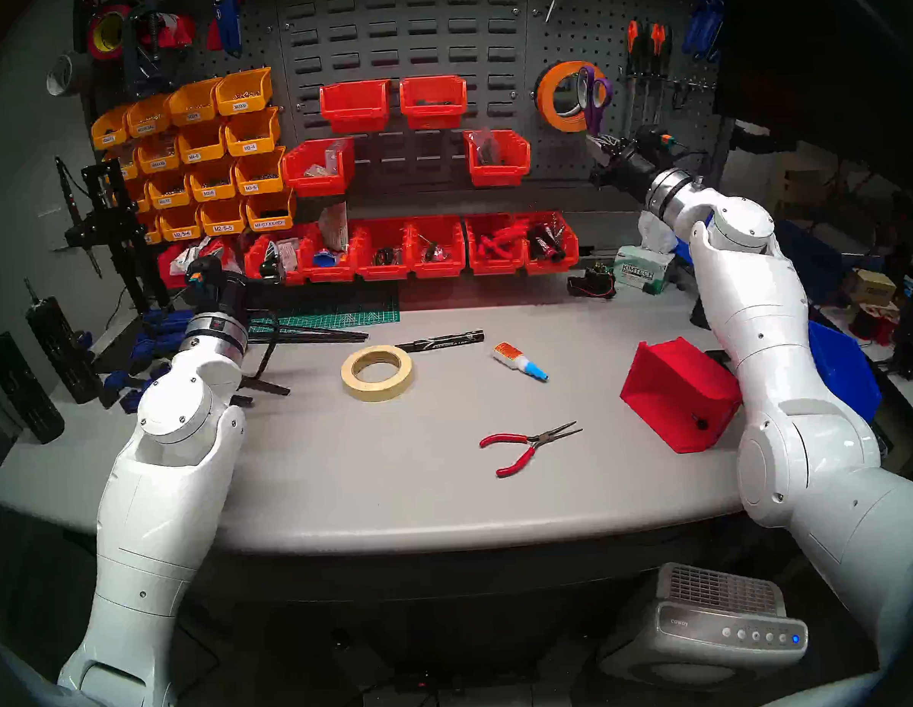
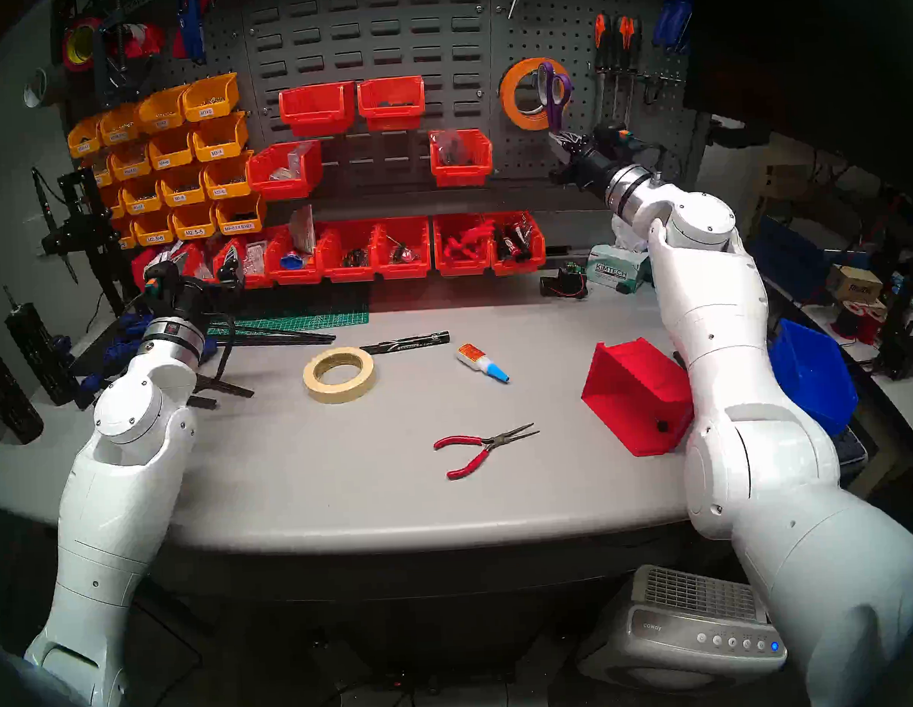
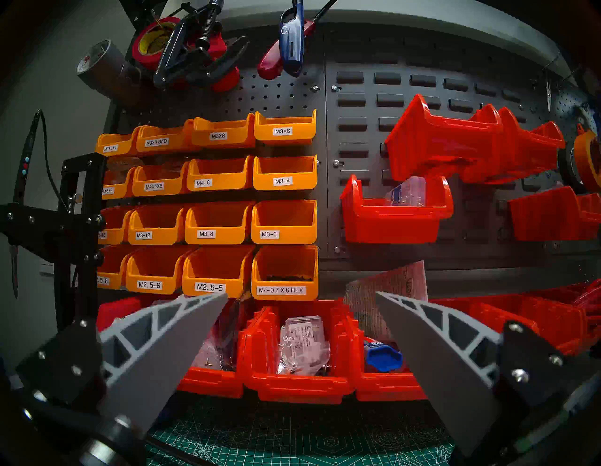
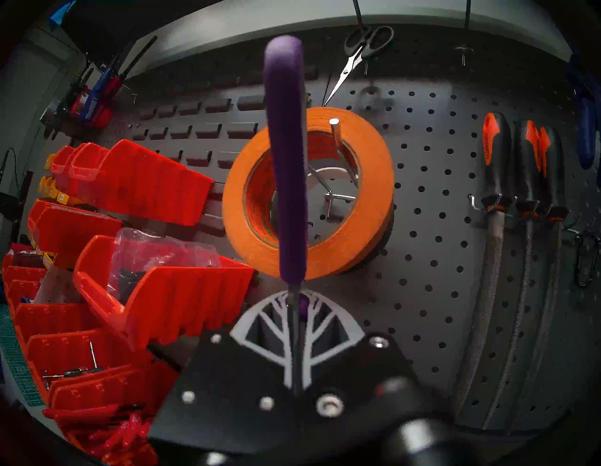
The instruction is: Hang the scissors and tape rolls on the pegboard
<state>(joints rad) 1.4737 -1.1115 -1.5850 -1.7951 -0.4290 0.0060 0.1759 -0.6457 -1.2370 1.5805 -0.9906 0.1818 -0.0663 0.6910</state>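
Note:
My right gripper [image 4: 297,312] is shut on the silver blades of the purple-handled scissors [image 4: 286,156], handles pointing up. The handles [image 1: 595,97] stand right in front of the orange tape roll [image 4: 374,195], which hangs on a wire hook [image 4: 334,122] of the pegboard [image 4: 439,260]. From the wrist view the loop sits just left of the hook's tip; whether it is over the hook I cannot tell. A dark roll's edge [image 3: 567,162] shows behind the orange one. The cream tape roll [image 1: 377,394] lies flat on the table. My left gripper [image 3: 300,294] is open and empty, facing the bins.
On the table lie red-handled pliers [image 1: 522,444], a black marker [image 1: 440,340], a glue bottle [image 1: 518,360] and a tipped red bin [image 1: 678,394] against my right arm. Small metal scissors [image 4: 361,55] and orange-and-black-handled files [image 4: 494,156] hang near the hook. Red bins [image 4: 162,293] jut out left of it.

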